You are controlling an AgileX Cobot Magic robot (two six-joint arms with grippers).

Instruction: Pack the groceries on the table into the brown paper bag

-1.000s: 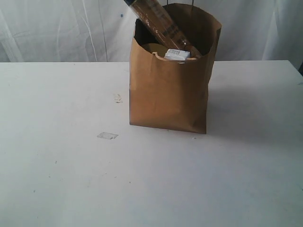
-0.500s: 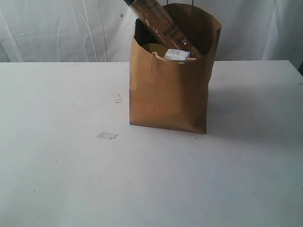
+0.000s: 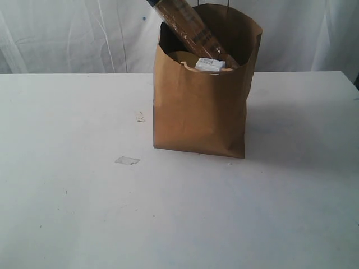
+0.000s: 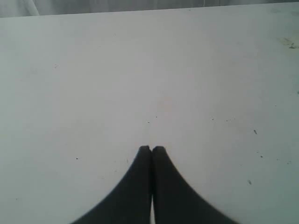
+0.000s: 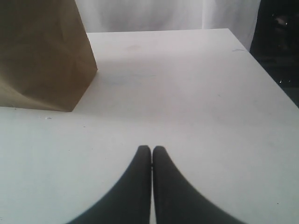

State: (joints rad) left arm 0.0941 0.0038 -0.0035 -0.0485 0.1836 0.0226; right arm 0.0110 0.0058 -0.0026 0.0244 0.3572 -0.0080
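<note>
The brown paper bag (image 3: 199, 115) stands upright, its spaghetti packet (image 3: 187, 23) jutting out toward eleven o'clock. Both the left hand (image 4: 151, 148) and right hand (image 5: 152, 148) are pressed together, empty.

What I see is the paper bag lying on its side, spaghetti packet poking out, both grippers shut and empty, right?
Not quite: the exterior view shows the paper bag standing upright on the table, not on its side. The spaghetti packet does poke out, and the left gripper and right gripper are shut and empty.
</note>
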